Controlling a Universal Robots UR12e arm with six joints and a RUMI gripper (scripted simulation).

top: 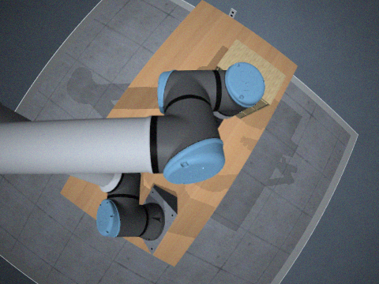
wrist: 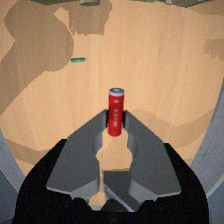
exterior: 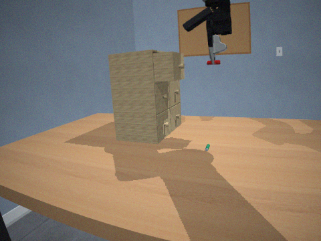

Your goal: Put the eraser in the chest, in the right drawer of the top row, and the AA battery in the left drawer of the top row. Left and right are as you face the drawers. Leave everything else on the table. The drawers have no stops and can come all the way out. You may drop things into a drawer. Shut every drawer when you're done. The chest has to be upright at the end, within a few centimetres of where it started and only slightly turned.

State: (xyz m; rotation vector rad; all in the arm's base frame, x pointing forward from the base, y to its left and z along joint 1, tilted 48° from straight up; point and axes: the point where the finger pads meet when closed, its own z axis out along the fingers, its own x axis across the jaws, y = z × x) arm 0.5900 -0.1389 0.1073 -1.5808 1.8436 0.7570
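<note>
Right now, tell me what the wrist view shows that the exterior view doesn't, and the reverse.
Only the wrist view shows the held red cylinder end to end, with its pale cap, pinched between the tool's fingers.

Only the exterior view shows the chest, upright on the table, with a top-row drawer pulled out, and the tool high above the table, level with that drawer.

Both show the small green item lying on the table.

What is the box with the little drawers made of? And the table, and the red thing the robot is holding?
The chest looks like pale, matte wood, with grain lines across its side. The table looks like smoother, warmer orange wood with long streaks. The red cylinder in the gripper has a silvery cap, so probably a metal-ended battery with a glossy wrap, though that's a guess.
</note>
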